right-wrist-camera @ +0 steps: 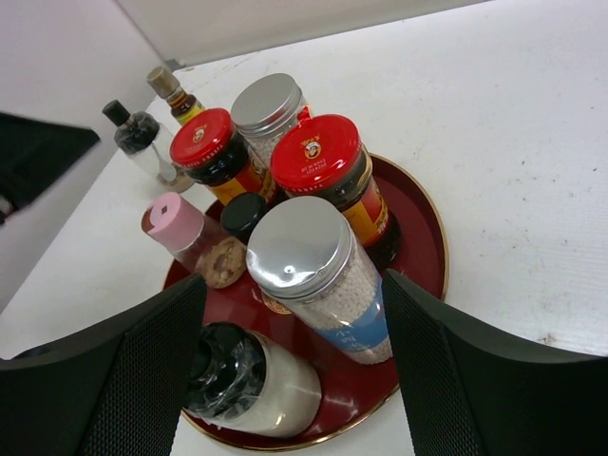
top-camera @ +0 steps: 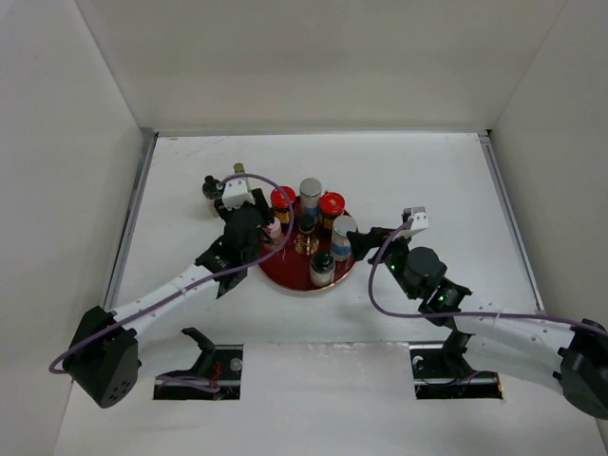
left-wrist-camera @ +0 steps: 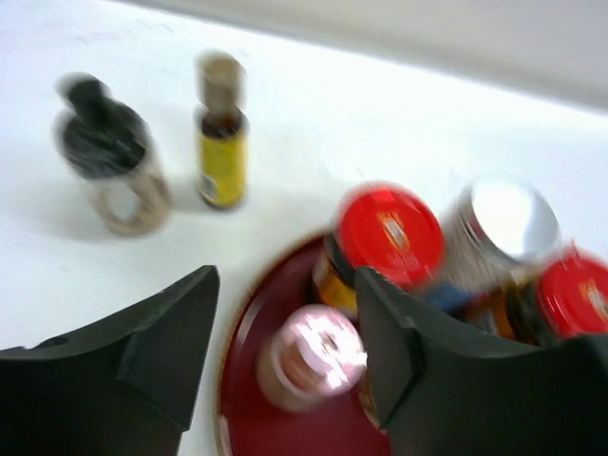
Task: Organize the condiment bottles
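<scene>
Several condiment bottles stand on the round dark-red tray (top-camera: 353, 269): two red-capped jars (right-wrist-camera: 202, 142) (right-wrist-camera: 318, 157), two silver-capped shakers (right-wrist-camera: 269, 104) (right-wrist-camera: 318, 275), a small black cap (right-wrist-camera: 245, 214), a black-capped white jar (right-wrist-camera: 252, 375) and a pink-capped bottle (left-wrist-camera: 313, 356). A black-capped bottle (left-wrist-camera: 104, 157) and a slim yellow one (left-wrist-camera: 221, 133) stand off the tray at the far left. My left gripper (left-wrist-camera: 285, 351) is partly open in the air above and to the left of the pink-capped bottle, right finger close to it. My right gripper (right-wrist-camera: 294, 380) is open just right of the tray, facing the near shaker.
White walls enclose the table at the back and both sides. The tray (right-wrist-camera: 418, 237) has a gold rim. In the top view the two off-tray bottles (top-camera: 211, 187) (top-camera: 239, 171) stand just beyond the left wrist. The left wrist view is blurred.
</scene>
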